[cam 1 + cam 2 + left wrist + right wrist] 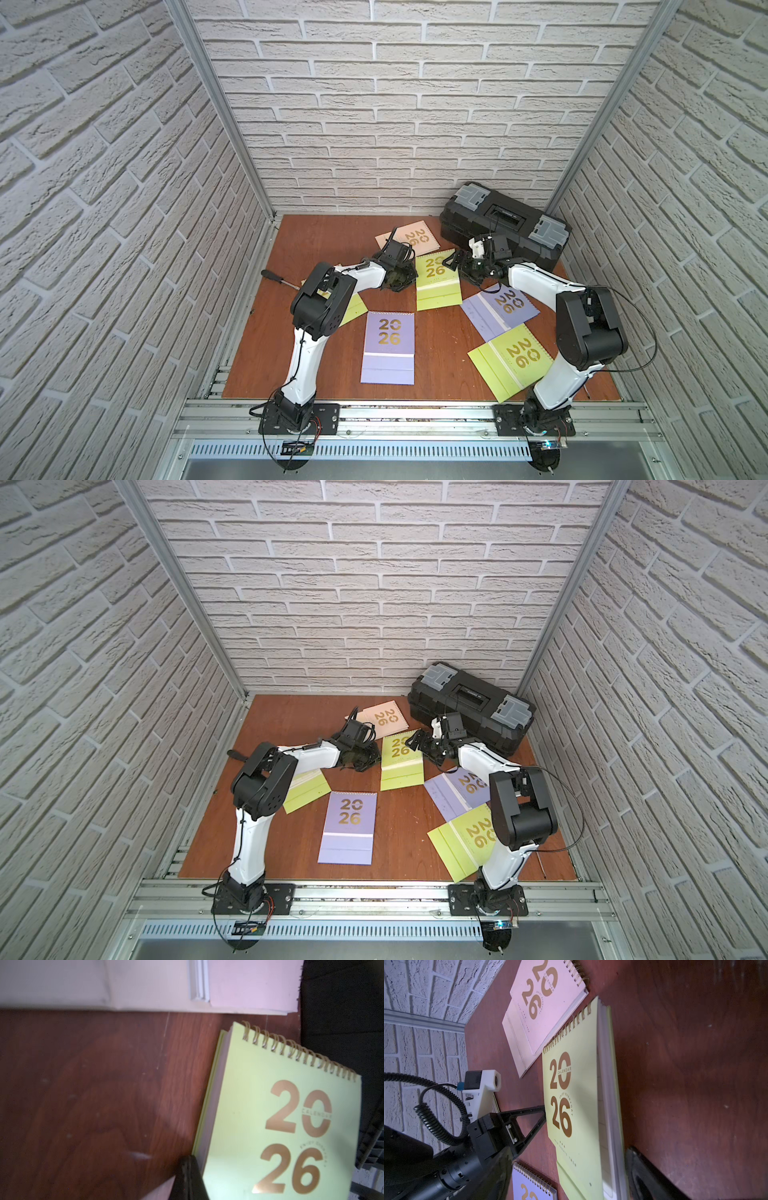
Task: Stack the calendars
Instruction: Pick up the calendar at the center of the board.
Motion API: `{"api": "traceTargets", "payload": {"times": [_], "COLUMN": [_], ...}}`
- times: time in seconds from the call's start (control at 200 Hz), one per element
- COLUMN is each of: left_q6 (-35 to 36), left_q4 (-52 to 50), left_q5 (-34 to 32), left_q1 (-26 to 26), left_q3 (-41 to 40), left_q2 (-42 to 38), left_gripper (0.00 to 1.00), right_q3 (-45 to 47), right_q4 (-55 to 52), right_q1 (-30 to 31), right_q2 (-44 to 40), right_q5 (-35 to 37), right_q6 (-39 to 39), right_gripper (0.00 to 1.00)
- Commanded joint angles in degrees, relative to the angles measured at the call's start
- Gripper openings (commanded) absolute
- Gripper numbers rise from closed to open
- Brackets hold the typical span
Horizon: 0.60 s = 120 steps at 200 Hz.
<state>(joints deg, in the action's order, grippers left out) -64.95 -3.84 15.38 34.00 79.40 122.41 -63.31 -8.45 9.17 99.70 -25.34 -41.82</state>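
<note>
Calendars: six, spiral-bound, scattered flat on table, none stacked yet.

Location:
- Target: lime calendar, centre rear, between both grippers, just beside cream calendar, near toolbox.
- Others: front lavender calendar; right lavender calendar, touching or overlapped by front lime calendar; third lime calendar, partly hidden under the left arm.

Grippers:
- Left gripper: jaws closed, empty, tip set against one long side edge of the target.
- Right gripper: jaws apart, nothing between them; one finger low beside the opposite side edge.

Handling, as judged:
- Treat as light, with stiff card covers over a looser page block.
- Expect easy sliding on the smooth wood.
- Avoid the wire coil: thin, probably easy to bend.
- Pinch a long side edge at mid-length, taking cover, pages and base together.
- Brace the far edge with the closed left gripper against sliding.
- Keep level when lifting, as the folded base flap probably droops.
</note>
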Motion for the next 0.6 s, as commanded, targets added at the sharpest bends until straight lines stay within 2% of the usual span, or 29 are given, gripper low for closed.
{"api": "traceTargets", "payload": {"times": [0.0, 0.115, 0.36, 0.595], "left_q6": [1.0, 1.1, 1.2, 1.4], "left_q4": [-5.0, -5.0, -4.8, -4.8], "left_q5": [-0.4, -0.3, -0.1, -0.1], "left_q1": [0.2, 0.0, -0.5, -0.9], "left_q3": [-2.6, -2.9, -3.3, -3.8], "left_q2": [0.9, 0.6, 0.3, -0.1], "left_gripper": [0.00, 0.00, 0.00, 0.00], "right_q3": [0.5, 0.6, 1.2, 1.8], "right_q4": [3.5, 3.8, 6.7, 8.8], "right_q1": [1.2, 1.2, 1.2, 1.1], "right_q2": [-1.6, -1.9, -1.7, -1.8], "right_q5": [-4.7, -4.5, -6.6, -7.1], "right_q6": [-0.8, -1.0, -2.6, -3.9], "right_gripper": [0.76, 0.64, 0.46, 0.41]}}
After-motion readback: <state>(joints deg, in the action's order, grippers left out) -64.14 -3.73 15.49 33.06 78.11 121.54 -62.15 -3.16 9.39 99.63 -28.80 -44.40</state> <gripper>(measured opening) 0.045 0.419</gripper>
